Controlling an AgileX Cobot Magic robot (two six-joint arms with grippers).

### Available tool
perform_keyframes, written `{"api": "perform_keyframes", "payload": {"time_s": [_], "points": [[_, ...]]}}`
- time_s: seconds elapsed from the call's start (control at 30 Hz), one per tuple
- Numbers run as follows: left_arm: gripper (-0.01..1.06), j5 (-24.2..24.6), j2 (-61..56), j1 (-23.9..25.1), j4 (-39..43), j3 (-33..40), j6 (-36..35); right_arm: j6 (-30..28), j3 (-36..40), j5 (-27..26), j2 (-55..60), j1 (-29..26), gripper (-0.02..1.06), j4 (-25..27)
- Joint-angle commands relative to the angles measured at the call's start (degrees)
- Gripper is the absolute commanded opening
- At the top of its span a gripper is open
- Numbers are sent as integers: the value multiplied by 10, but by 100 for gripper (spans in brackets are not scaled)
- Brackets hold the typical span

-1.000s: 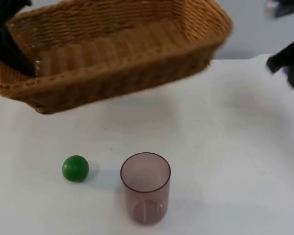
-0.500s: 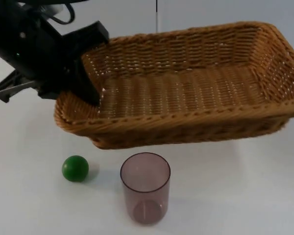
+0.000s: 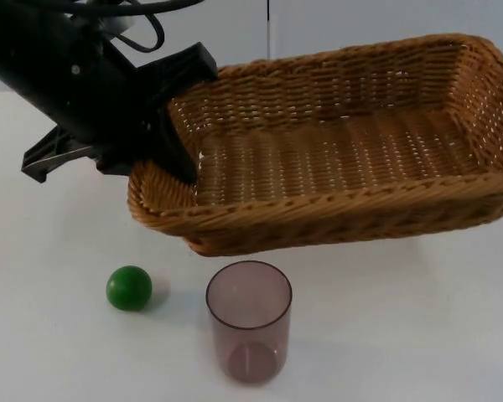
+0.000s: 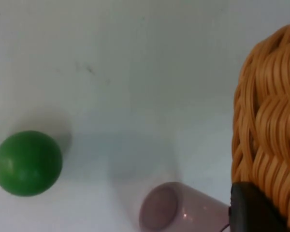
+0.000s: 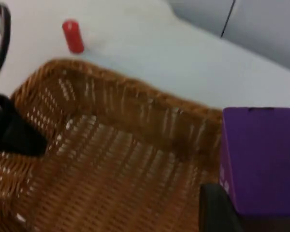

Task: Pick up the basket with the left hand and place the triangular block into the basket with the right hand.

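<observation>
Top view: I had my left gripper clamped on the woven wicker basket's rim, lifted.
My right gripper's fingers pinched the purple block above that basket.

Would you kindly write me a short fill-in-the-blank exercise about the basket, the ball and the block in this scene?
1. The left gripper grips the rim of the wicker ____, held above the table.
2. The ball on the table beside the clear cup is ____ in colour.
3. The right gripper holds a ____ block over the basket.
4. Beyond the basket lies a small ____ cylinder.

Missing words: basket; green; purple; red
</observation>
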Motion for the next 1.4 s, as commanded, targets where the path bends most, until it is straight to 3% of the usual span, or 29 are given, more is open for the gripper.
{"api": "perform_keyframes", "payload": {"time_s": [0.0,0.2,0.47,0.63,0.93,1.0,1.07,1.1,1.27,1.37], "points": [[0,3,-3,-3,0,-1,-19,4,-2,24,35,4,0,8],[0,10,-3,-3,46,-1,-45,-3,-2,33,83,4,0,9],[0,3,-3,-3,37,-2,-48,-35,-2,18,123,4,0,52],[0,6,-4,-3,36,-15,-48,-35,-2,12,141,4,0,52],[0,28,-4,-3,38,-57,-48,-32,5,-7,146,4,17,51],[0,32,-4,-3,38,-61,-49,-32,5,-10,146,4,23,51],[0,36,-4,-3,39,-61,-49,-32,5,-13,146,4,42,50],[0,36,-4,-3,39,-61,-49,-32,5,-13,146,4,42,50],[0,37,-4,-3,39,-61,-49,-38,5,-23,146,4,94,51],[0,38,-4,-3,40,-61,-49,-38,5,-31,145,4,101,51]]}}
